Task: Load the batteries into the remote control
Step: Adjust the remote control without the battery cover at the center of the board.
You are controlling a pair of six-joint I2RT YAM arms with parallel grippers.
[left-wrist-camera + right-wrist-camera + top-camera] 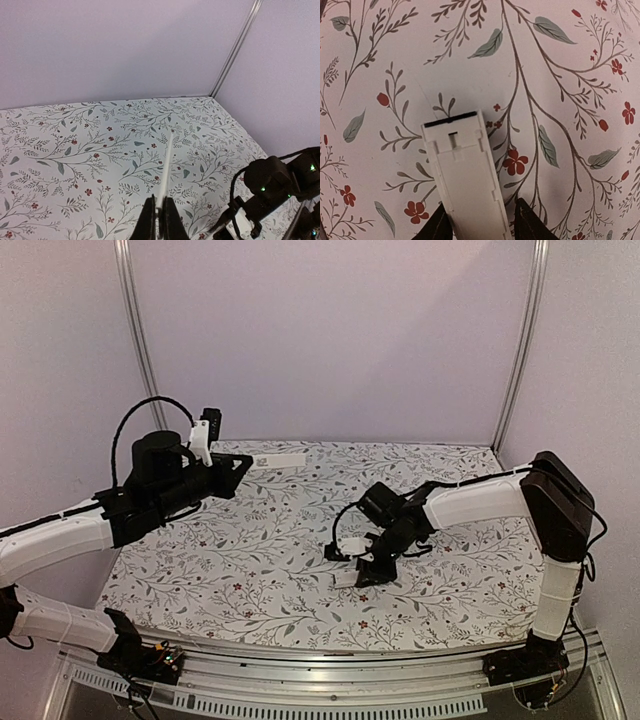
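Observation:
The remote control [462,165] is a flat white bar with a black end. It lies on the flowered table between my right gripper's [479,212] fingers, and its end shows in the top view [345,580]. The left finger touches its edge and a thin gap shows at the right finger, so the jaws stand open astride it. My right gripper [366,568] is low at mid-table. My left gripper [160,201] is shut on one end of a thin white cover strip [166,162] and holds it edge-up above the table's far left [280,458]. No batteries are in view.
The table [250,560] has a floral cloth, with walls and metal posts at the back and sides. The right arm [272,185] shows at the lower right of the left wrist view. A metal rail [330,680] runs along the near edge.

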